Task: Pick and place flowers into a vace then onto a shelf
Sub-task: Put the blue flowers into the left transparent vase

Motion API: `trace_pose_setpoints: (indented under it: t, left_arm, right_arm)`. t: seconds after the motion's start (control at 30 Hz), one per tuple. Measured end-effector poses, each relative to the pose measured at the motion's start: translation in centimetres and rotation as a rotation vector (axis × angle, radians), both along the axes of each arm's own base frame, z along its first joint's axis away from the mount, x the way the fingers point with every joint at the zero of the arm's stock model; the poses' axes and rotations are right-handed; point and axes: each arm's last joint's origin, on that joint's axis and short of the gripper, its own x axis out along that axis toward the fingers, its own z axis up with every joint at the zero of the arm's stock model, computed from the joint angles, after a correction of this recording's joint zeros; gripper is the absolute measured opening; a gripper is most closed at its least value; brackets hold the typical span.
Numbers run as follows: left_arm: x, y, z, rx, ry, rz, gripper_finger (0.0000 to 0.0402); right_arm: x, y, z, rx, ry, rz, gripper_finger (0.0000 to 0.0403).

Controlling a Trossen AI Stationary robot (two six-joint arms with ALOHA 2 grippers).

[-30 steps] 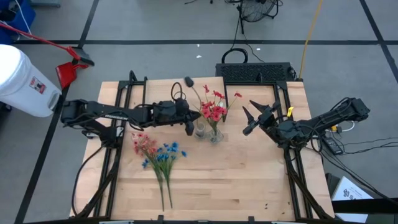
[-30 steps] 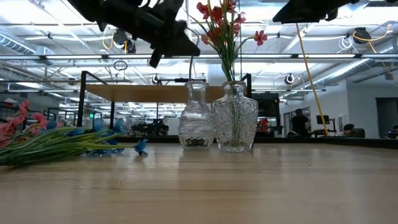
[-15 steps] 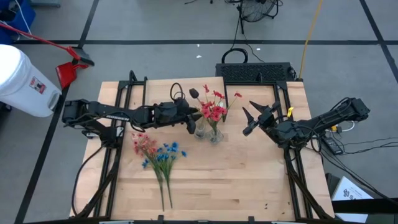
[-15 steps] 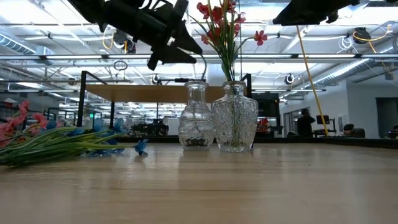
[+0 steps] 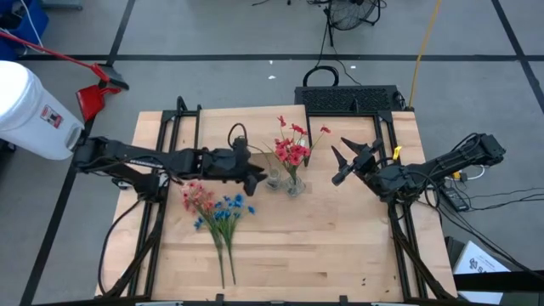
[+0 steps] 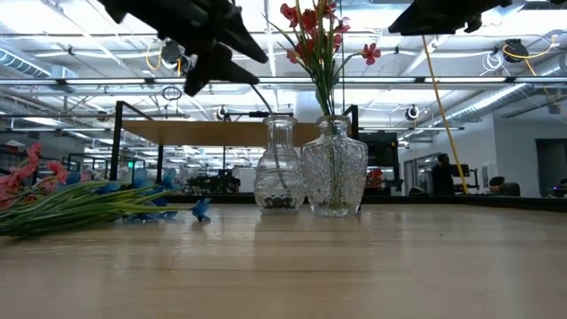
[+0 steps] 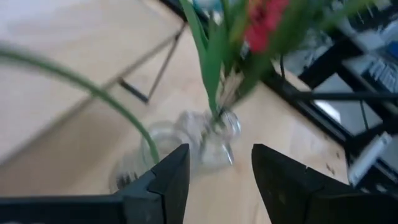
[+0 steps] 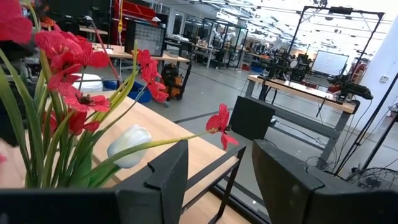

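While looking down from above, saw a big wooden table [image 5: 323,255] on a grey floor, with black bars along both sides. Noticed a white bucket [image 5: 30,102] and a red dustpan [image 5: 92,98] on the floor by the far left corner. Spotted a yellow cord [image 5: 422,51] running across the floor behind the table.

Found two glass vases side by side near the middle of the table. Saw the red flowers [image 5: 291,151] standing up in the wide vase [image 6: 334,177], with one white bud [image 8: 127,146] among them. Made out a thin green stem [image 7: 118,109] bending down into the small vase [image 6: 279,173]. Could not tell what bloom was on it.

Saw the left gripper [image 5: 255,180] up in the air just beside the small vase, fingers apart, holding nothing. Saw the right gripper [image 5: 337,164] waiting off to the other side of the vases, fingers apart too.

Found the pink flowers [image 5: 197,197] and the blue flowers [image 5: 229,206] lying flat on the table, touching, with long stems pointing to the near edge.

From table height, saw the shelf [image 6: 177,133] behind the vases, bare on top. Beyond it, made out a bright room with ceiling lights and a person [image 6: 440,173] far back.
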Motion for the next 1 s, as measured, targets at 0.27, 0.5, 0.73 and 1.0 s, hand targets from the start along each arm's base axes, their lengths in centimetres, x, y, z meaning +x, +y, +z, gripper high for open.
trace_pose_setpoints:
  t: [0.27,0.5,0.73,1.0]
  left_arm:
    - [-1.5,-2.9,-0.3,-0.196,0.102,0.007,0.0173]
    - [-2.8,-6.4,-1.8,-0.461,0.275,0.046,0.0172]
    - [-3.6,-9.7,-2.5,-0.703,0.344,0.156,0.0172]
    - [-3.9,-13.9,-4.3,-0.990,0.421,0.309,0.0172]
  right_arm:
    - [0.0,0.0,-0.1,-0.005,0.014,0.000,0.0169]
    - [-0.1,0.0,-0.8,-0.007,0.020,0.000,0.0169]
    - [-0.5,-0.2,-3.2,0.007,0.008,0.000,0.0169]
    - [-0.6,-0.2,-3.2,-0.004,-0.021,0.001,0.0169]
